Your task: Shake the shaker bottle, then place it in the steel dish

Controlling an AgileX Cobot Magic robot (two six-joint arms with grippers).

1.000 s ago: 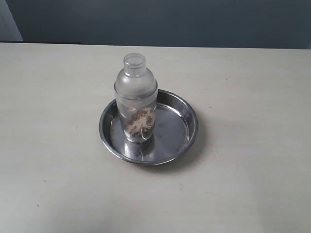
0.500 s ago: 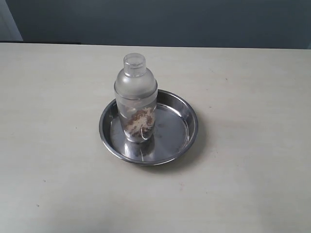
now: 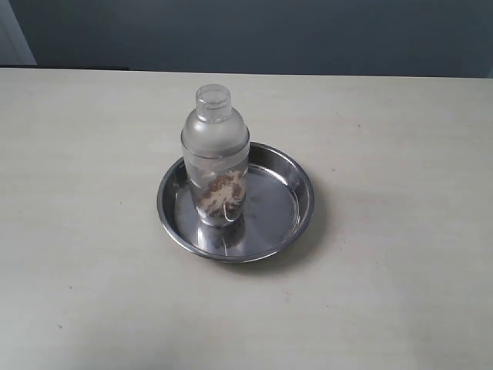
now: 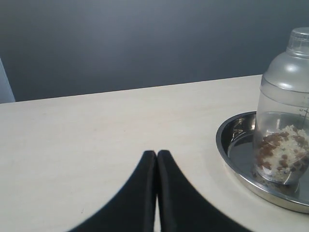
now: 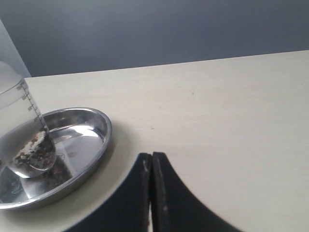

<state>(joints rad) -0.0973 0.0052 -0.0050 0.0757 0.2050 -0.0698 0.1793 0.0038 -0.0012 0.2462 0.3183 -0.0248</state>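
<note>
**A:** Containers and contents?

**B:** The shaker bottle (image 3: pixel 215 158) is seen upright inside the steel dish (image 3: pixel 279 202), at the centre of the exterior frame. It is seated in the left half of the dish floor, and the right half is left bare. The lower part of the bottle is filled with beige and brown grains. Nothing else is held by the dish.

**A:** Materials and shapes?

**B:** The bottle is clear frosted plastic with a tapered body, a domed shoulder and a small round cap. Printed graduation marks are picked up on its wall in the right wrist view. The dish is round, shallow polished steel with a raised rim, and the bottle is mirrored in its floor. The bench (image 3: pixel 400 139) is a pale matte surface with a few small specks. A dark grey-blue wall (image 3: pixel 308 35) is seen across the top of the frame.

**A:** Jaws?

**B:** The left jaws are pressed together tip to tip, with nothing gripped. The right jaws are the same, with no gap seen and nothing held. Both pairs are black and curved, and both are kept above bare bench, well apart from the dish. Neither pair is caught in the exterior view.

**A:** Anything cut off or unclear?

**B:** The bottle and dish are cropped by the frame edge in both wrist views. In the right wrist view, the cap is lost entirely. Dish-floor detail cannot be read through the reflections. A pale strip (image 3: pixel 11 38) at the upper left of the exterior frame cannot be identified.
</note>
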